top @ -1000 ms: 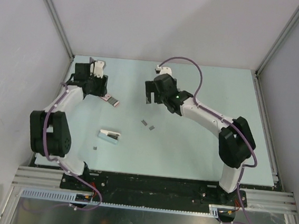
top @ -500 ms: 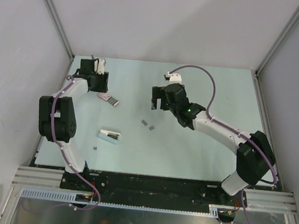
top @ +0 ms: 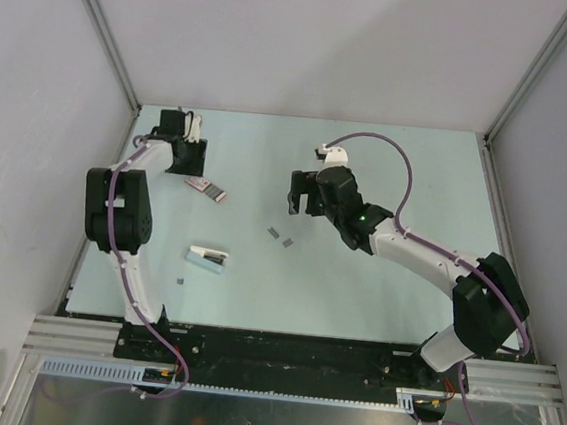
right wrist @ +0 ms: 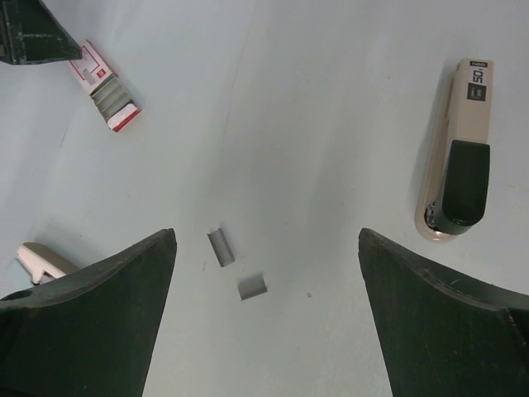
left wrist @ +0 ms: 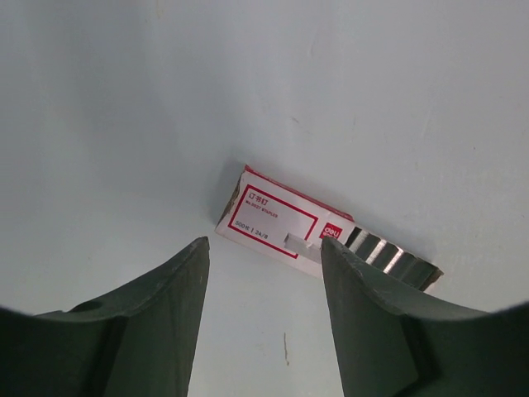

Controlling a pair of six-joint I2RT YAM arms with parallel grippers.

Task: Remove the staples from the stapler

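Since earlier, the right elbow has swung rightward. The right gripper (right wrist: pixel 266 236) is spread wide and the left gripper (left wrist: pixel 264 248) is parted above the staple box (left wrist: pixel 273 219); both are empty. The stapler (right wrist: pixel 459 157) lies far-centre, probably beneath the right wrist overhead. Centre jaws across its body before closing.

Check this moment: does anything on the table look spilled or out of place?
Two loose staple strips lie bare on the table, apart from the stapler. The staple box has its tray slid partly out, staples exposed. Nothing looks damaged.
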